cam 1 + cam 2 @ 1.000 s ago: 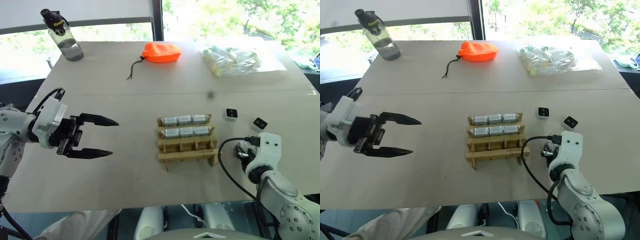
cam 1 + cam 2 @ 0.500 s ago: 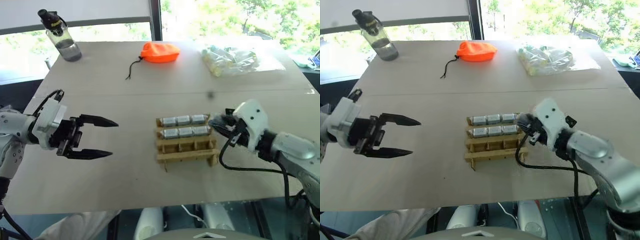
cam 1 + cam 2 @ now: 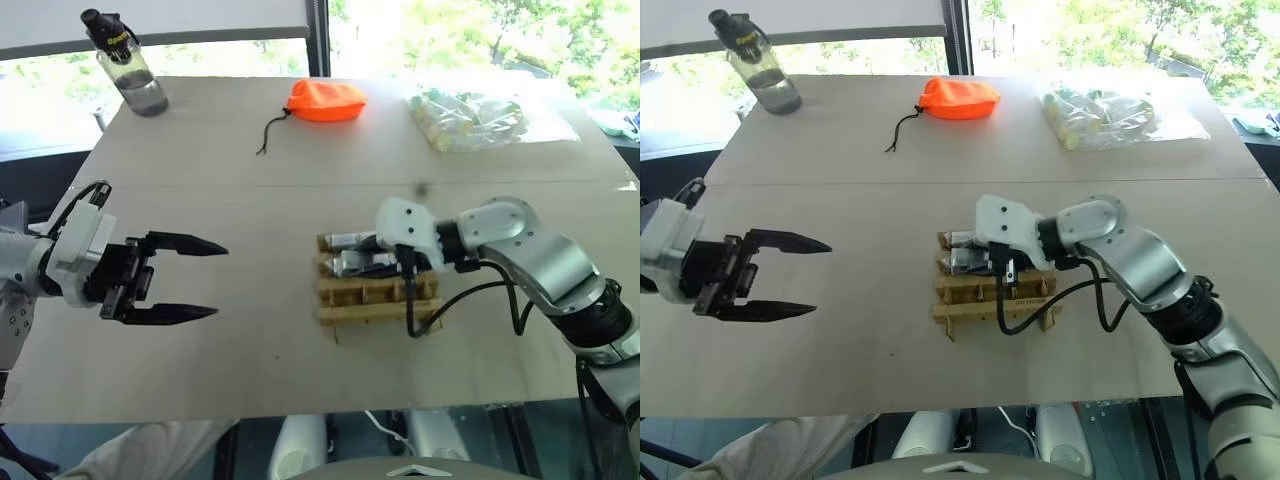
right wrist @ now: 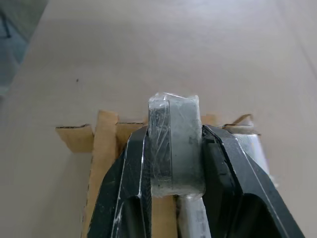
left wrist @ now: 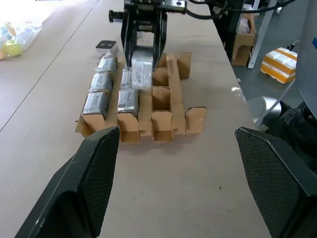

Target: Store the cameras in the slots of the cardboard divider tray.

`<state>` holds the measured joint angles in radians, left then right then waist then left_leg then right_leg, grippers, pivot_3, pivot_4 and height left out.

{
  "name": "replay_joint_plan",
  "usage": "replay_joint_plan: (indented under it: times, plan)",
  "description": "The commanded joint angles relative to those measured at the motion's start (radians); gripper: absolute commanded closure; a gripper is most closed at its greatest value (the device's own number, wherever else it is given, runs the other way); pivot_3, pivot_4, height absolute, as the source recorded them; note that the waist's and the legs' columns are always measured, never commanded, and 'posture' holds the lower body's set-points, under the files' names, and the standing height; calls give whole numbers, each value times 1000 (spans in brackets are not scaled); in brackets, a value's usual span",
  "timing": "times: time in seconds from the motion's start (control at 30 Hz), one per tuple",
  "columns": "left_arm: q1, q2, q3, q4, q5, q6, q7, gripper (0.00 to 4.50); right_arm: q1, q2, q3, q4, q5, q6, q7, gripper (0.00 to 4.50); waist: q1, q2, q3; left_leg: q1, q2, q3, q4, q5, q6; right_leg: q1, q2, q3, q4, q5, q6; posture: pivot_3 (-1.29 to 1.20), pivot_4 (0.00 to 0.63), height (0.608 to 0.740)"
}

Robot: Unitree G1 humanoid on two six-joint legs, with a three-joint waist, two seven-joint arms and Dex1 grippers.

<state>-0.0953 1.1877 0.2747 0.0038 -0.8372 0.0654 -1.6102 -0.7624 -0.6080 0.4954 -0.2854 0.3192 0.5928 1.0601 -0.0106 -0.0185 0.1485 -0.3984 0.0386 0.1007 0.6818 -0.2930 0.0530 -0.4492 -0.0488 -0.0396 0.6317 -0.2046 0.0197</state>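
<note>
the right gripper [image 3: 372,262] and its arm cover part of the cardboard divider tray [image 3: 378,298] in the eye views. the held camera [image 4: 174,148] hides the slot beneath it. the plastic bag's [image 3: 490,115] contents are indistinct.

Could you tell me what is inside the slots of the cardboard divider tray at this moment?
The cardboard divider tray holds cameras in two rows; the third row's visible slots are empty. The right tool covers part of the far end.

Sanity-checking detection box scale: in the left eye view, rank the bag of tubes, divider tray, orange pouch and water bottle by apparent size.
1. clear bag of tubes
2. cardboard divider tray
3. water bottle
4. orange pouch
The tray sits nearer the camera, so this is apparent size alone.
</note>
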Motion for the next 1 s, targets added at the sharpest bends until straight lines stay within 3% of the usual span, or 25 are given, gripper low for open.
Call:
replay_joint_plan:
  times: [0.03, 1.0]
  plan:
    - [9, -7, 60, -41, 6, 18, -4, 642, -31, 29, -5, -5, -15, -16, 20, 3712, 0, 0, 0, 0, 0, 0, 1, 0, 0, 0, 0, 0, 1, 0, 0, 0, 150, 740]
    - [-3, -9, 76, -52, 25, 52, -4, 642, 43, 96, 97, -19, -150, 77, 24, 3712, -1, 0, 0, 3, 0, -1, 5, 0, 0, 1, 0, 0, 9, 0, 0, 0, 150, 740]
